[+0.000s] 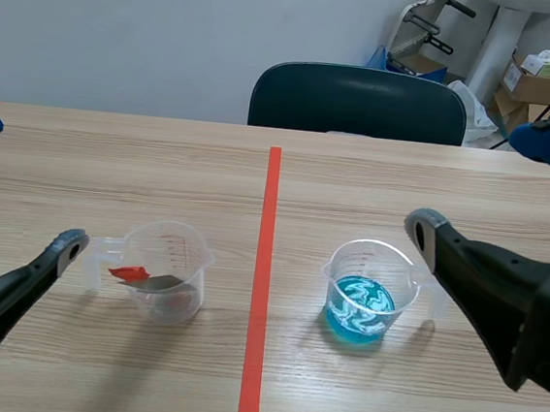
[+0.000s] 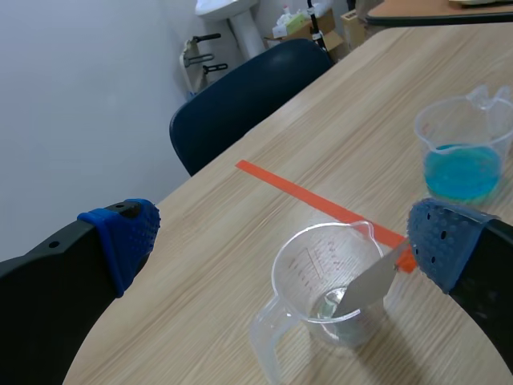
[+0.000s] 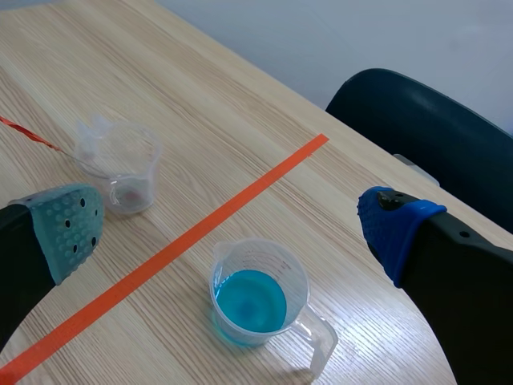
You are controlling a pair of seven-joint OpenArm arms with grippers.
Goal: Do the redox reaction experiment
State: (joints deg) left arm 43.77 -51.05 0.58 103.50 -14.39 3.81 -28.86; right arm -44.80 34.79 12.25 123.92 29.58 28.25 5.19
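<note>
A clear measuring cup (image 1: 190, 261) stands left of the orange-red line with a grey metal strip (image 1: 159, 282) leaning inside it, its red end (image 1: 129, 273) over the rim. Right of the line, a second clear cup (image 1: 368, 291) holds blue liquid. My left gripper (image 1: 24, 185) hovers open, left of the strip cup. In the left wrist view that cup (image 2: 321, 277) and strip (image 2: 367, 281) lie just ahead, between the fingers of the left gripper (image 2: 280, 241). My right gripper (image 1: 487, 183) is open to the right of the blue cup (image 3: 256, 295), which shows ahead between its fingers in the right wrist view.
A dark blue chair (image 1: 358, 102) stands at the table's far edge. Cardboard boxes (image 1: 545, 81) and clutter fill the back right corner of the room. The strip cup (image 3: 120, 164) appears beyond the tape line in the right wrist view.
</note>
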